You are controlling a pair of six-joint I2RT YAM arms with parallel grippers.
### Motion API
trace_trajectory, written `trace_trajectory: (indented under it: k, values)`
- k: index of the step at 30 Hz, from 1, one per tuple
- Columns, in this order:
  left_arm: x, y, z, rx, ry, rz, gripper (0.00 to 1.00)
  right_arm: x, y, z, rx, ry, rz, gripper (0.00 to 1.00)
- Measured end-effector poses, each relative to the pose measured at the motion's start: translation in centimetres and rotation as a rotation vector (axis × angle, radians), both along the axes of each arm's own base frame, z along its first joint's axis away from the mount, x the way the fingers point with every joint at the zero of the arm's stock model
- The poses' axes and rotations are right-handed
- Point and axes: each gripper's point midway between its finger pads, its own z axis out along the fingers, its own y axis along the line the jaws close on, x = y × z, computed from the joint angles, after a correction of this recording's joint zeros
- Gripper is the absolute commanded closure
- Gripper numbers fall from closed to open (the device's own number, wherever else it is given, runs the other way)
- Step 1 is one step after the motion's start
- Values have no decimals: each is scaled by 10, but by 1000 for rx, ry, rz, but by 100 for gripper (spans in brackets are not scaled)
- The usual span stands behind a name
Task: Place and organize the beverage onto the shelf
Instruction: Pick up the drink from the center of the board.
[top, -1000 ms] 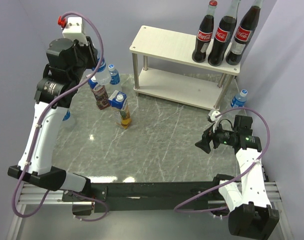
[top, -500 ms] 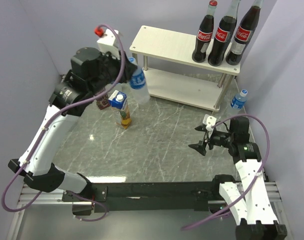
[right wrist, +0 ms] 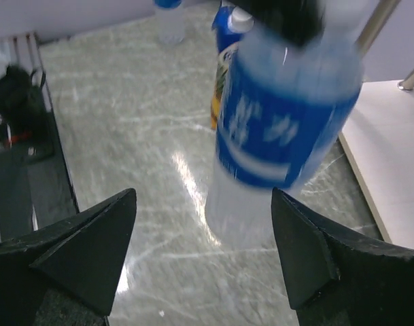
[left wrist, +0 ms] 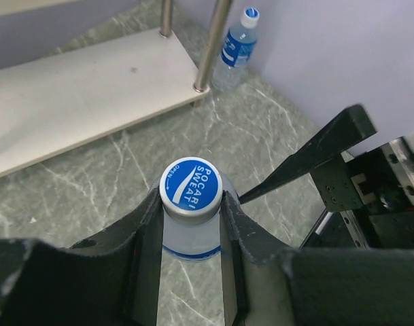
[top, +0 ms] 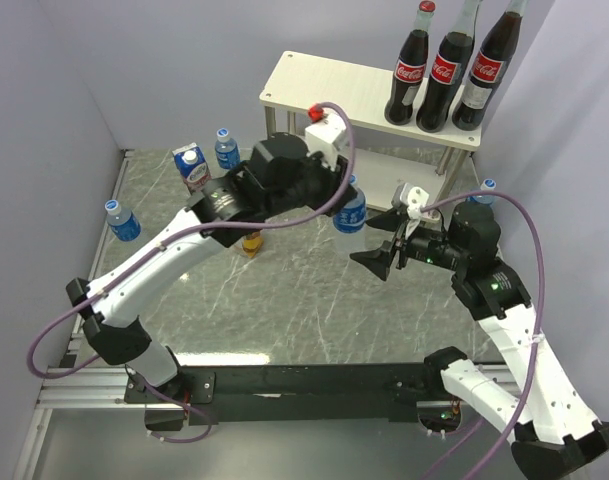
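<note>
A water bottle [left wrist: 190, 193] was clamped by its neck in the left gripper [left wrist: 190, 221], held mid-frame before the wide-open, empty right gripper [top: 380, 242], apparently for a handover.

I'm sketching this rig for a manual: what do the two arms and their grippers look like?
The left arm and right arm have white links and black joints, each with a purple cable. The left gripper and right gripper have black wedge-shaped fingers.
</note>
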Motion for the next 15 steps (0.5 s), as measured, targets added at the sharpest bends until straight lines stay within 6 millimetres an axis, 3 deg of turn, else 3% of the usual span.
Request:
trace_trajectory:
  k: [6,15]
  values:
    - [-5,-19,-15,35,10,-13,100,10,-1,14,86,3,-152,13]
    - [-16,-30,1,6,-15,-34,100,39,-10,5,148,20,-390,12]
